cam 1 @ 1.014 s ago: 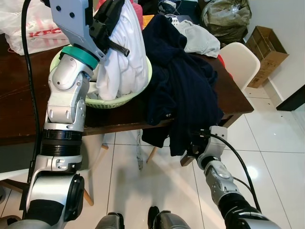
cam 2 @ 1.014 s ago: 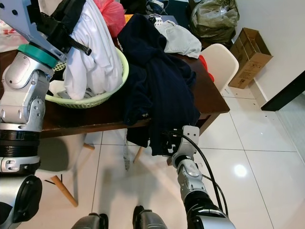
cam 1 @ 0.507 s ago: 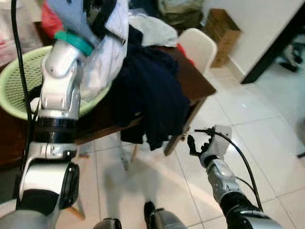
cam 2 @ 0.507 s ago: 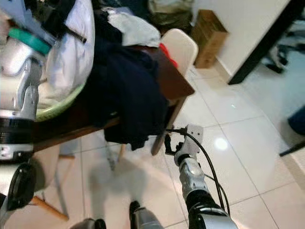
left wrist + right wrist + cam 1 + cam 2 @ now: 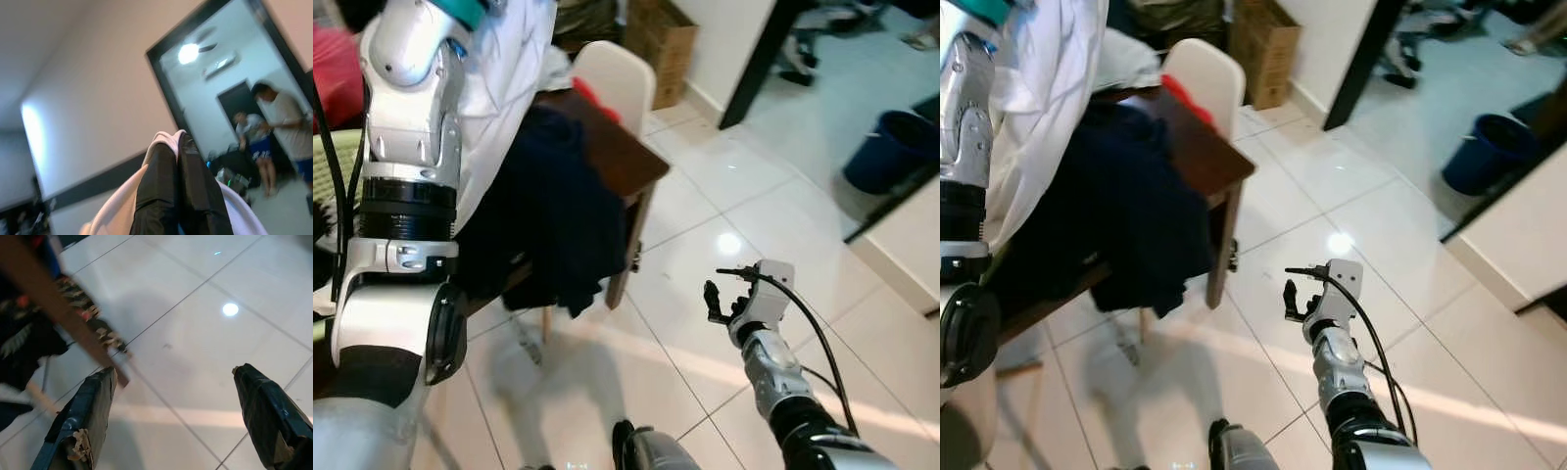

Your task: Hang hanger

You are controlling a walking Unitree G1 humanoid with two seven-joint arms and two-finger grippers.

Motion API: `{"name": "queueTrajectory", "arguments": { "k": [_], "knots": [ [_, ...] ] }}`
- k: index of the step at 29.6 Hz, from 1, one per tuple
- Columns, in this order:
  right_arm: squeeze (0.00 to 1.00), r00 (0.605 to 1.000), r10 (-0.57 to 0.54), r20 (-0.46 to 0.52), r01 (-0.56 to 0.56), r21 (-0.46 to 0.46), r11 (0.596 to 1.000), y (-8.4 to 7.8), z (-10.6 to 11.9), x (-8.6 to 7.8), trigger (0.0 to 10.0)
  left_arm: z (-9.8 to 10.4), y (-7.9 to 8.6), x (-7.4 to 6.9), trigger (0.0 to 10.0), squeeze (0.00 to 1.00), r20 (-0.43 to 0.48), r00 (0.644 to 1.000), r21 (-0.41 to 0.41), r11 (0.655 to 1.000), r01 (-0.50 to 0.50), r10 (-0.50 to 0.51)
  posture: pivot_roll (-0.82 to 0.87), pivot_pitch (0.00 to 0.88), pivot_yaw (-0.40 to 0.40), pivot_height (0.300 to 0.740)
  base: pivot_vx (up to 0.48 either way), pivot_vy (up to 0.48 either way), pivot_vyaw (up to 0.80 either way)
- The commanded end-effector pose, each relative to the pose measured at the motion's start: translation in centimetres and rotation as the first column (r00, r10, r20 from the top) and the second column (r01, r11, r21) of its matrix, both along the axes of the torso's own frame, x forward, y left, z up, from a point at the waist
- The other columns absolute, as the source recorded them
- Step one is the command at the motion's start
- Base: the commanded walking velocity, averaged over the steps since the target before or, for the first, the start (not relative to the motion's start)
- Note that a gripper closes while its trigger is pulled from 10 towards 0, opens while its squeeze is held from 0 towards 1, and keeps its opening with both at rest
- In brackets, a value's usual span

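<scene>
The robot's left arm (image 5: 406,196) is raised high on the left, forearm upright; its left gripper (image 5: 180,176) has its two black fingers pressed together. The right arm (image 5: 781,387) hangs low on the right, the right gripper (image 5: 176,416) spread wide apart.

Cloth above, gloss below

The left gripper (image 5: 178,161), smooth glossy black, pinches soft white cloth (image 5: 514,88); beside it a matt dark garment (image 5: 543,225) drapes a brown wooden table (image 5: 607,157). Under the right gripper (image 5: 181,416), matt black with frayed tape, lie glossy reflective tiles (image 5: 195,318).
</scene>
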State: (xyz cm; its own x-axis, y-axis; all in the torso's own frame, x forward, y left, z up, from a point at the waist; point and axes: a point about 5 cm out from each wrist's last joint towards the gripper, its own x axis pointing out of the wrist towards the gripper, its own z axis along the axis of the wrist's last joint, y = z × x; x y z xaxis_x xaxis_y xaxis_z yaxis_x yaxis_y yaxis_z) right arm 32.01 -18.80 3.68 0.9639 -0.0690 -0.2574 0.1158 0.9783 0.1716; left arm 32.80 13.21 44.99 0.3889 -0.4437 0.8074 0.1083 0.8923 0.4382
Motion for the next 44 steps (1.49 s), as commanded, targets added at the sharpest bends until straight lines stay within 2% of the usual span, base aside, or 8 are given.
{"name": "queueTrajectory", "arguments": {
  "k": [1, 11, 18, 29, 37, 39, 40, 44],
  "knots": [
    [0.00, 1.000, -0.009, -0.029, 0.010, 0.013, 1.000, 0.1, -0.8, -0.6, 10.0, 0.4, -0.1, -0.5, 10.0, 0.00, 0.038, 0.999, 0.013, 1.000, 0.004, -0.004, 0.05, 0.089, -0.039, 0.740, 0.000, 0.000, -0.80],
    [0.00, 0.999, -0.017, -0.027, 0.018, 0.013, 1.000, 0.1, -0.8, -0.6, 10.0, 2.0, 0.1, -1.0, 10.0, 0.00, 0.102, 0.995, -0.011, 1.000, 0.002, -0.001, 0.05, 0.090, -0.035, 0.740, 0.000, 0.000, -0.80],
    [0.00, 0.999, -0.022, -0.028, 0.022, 0.012, 1.000, 0.0, -0.8, -0.6, 10.0, 1.1, -1.9, -0.5, 10.0, 0.00, 0.046, 0.991, 0.068, 0.991, 0.119, -0.123, 0.05, 0.089, -0.032, 0.740, 0.000, 0.000, -0.80],
    [0.00, 0.999, -0.035, -0.029, 0.036, 0.009, 0.999, -0.3, -0.8, -0.7, 10.0, -3.8, -6.3, 1.5, 10.0, 0.00, -0.207, 0.915, 0.078, 0.926, 0.369, -0.347, 0.05, 0.089, -0.024, 0.740, 0.000, 0.000, -0.80],
    [0.00, 0.999, -0.043, -0.033, 0.043, 0.004, 0.999, -0.6, -1.0, -0.9, 10.0, -8.5, -6.4, 4.1, 10.0, 0.00, -0.397, 0.877, -0.001, 0.955, 0.296, -0.272, 0.04, 0.089, -0.018, 0.740, 0.000, 0.000, -0.80],
    [0.00, 0.998, -0.045, -0.032, 0.045, 0.005, 0.999, -0.6, -1.0, -1.0, 10.0, -11.3, -5.4, 5.9, 10.0, 0.00, -0.539, 0.827, -0.018, 0.983, 0.181, -0.162, 0.04, 0.089, -0.015, 0.740, 0.000, 0.000, -0.80],
    [0.00, 0.998, -0.046, -0.031, 0.046, 0.005, 0.999, -0.6, -1.1, -1.0, 10.0, -16.1, -3.5, 7.1, 10.0, 0.00, -0.692, 0.721, -0.007, 0.999, 0.042, -0.035, 0.03, 0.090, -0.010, 0.740, 0.000, 0.000, -0.80],
    [0.00, 0.998, -0.047, -0.031, 0.047, 0.004, 0.999, -0.6, -1.1, -1.0, 10.0, -20.1, -1.9, 7.2, 10.0, 0.00, -0.784, 0.620, -0.012, 0.999, -0.049, 0.021, 0.03, 0.092, -0.007, 0.740, 0.000, 0.000, -0.80]
  ]
}}
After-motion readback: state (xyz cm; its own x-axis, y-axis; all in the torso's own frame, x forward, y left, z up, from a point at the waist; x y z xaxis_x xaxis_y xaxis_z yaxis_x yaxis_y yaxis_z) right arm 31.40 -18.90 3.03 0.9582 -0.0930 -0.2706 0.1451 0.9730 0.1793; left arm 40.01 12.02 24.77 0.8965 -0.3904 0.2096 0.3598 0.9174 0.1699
